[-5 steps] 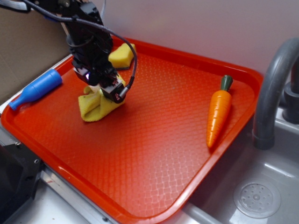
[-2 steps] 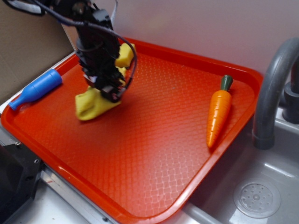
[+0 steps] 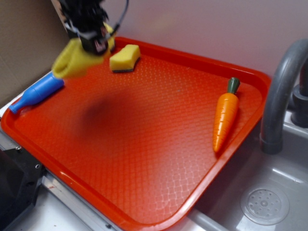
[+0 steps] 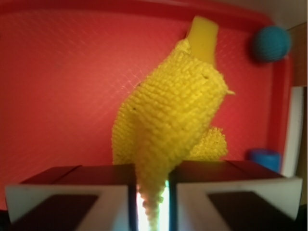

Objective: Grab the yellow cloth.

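Note:
The yellow cloth [image 3: 72, 60] hangs in the air over the tray's far left corner, blurred by motion, pinched by my gripper [image 3: 94, 42]. In the wrist view the woven yellow cloth [image 4: 168, 130] droops from between my two fingers, and my gripper [image 4: 151, 202] is shut on its narrow top end. The cloth is clear of the red tray [image 3: 159, 144], and a dark shadow lies on the tray below it.
A pale-yellow sponge block [image 3: 124, 57] sits at the tray's far edge, just right of the gripper. A blue toy bottle [image 3: 36, 92] lies on the tray's left rim. A toy carrot [image 3: 225, 115] lies at the right side. A grey tap [image 3: 281, 96] and sink [image 3: 264, 202] stand to the right.
My gripper has risen straight up with the yellow cloth, lifting it off the tray. The sponge block is now uncovered.

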Available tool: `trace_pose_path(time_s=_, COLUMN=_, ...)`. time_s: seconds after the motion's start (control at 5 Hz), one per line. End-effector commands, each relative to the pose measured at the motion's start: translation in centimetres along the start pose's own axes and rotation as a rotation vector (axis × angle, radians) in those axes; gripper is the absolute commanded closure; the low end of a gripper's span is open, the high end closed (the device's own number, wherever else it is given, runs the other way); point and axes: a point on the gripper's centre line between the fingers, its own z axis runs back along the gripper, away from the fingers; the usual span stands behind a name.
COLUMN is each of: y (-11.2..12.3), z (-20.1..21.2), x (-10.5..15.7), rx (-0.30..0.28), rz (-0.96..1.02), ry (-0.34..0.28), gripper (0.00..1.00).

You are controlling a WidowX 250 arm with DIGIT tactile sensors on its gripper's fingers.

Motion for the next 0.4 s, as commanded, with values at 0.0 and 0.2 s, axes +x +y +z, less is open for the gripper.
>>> trace_pose_path(time_s=0.0, y=0.81, z=10.13, x=-2.46, rx=-0.031, rz=-0.012, ry=-0.089, gripper=1.0)
trace_pose_path(time_s=0.2, y=0.42, z=9.6, x=-2.42, rx=-0.004, rz=-0.005, ry=-0.079, gripper=1.0)
